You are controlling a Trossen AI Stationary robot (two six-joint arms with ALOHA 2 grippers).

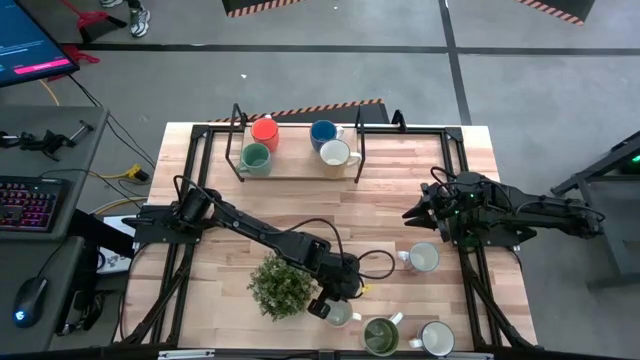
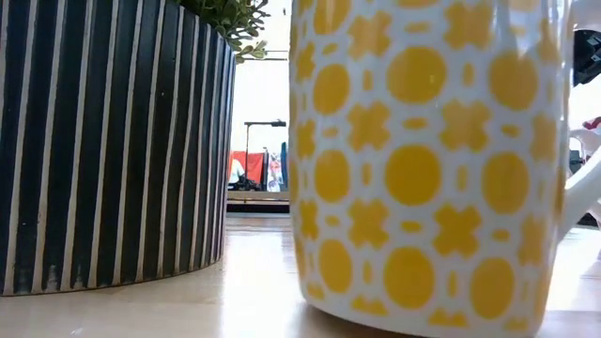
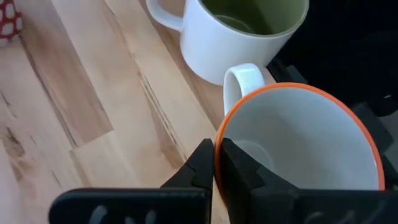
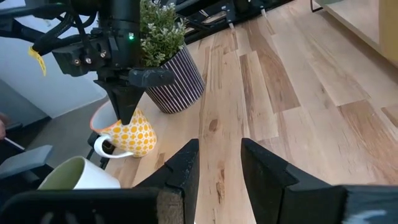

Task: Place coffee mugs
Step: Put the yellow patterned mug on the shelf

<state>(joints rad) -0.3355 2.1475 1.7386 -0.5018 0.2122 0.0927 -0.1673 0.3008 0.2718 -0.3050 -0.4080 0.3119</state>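
Note:
A white mug with yellow dots and an orange rim (image 4: 127,134) stands on its base near the table's near edge, beside the potted plant (image 1: 283,285). It fills much of the right half of the low view (image 2: 423,160). My left gripper (image 1: 333,303) is shut on its rim. A mug with a green inside (image 1: 381,335) stands right next to it and also shows in the left wrist view (image 3: 249,25). Two white mugs (image 1: 437,338) (image 1: 423,258) stand to the right. My right gripper (image 4: 217,168) is open and empty, above the table's right side (image 1: 415,212). My left gripper holds the dotted mug by its orange rim (image 3: 217,144), on the side next to the handle (image 3: 239,81). One finger (image 3: 239,171) is inside the mug and one (image 3: 200,165) outside. The fingers come from above, pointing down. The mug stands upright on the table.
A black-framed rack at the table's far edge holds an orange mug (image 1: 264,131), a teal mug (image 1: 255,158), a blue mug (image 1: 323,132) and a white mug (image 1: 335,153). The plant's striped pot (image 2: 113,141) stands close to the held mug. Bare wood lies mid-table (image 1: 380,200).

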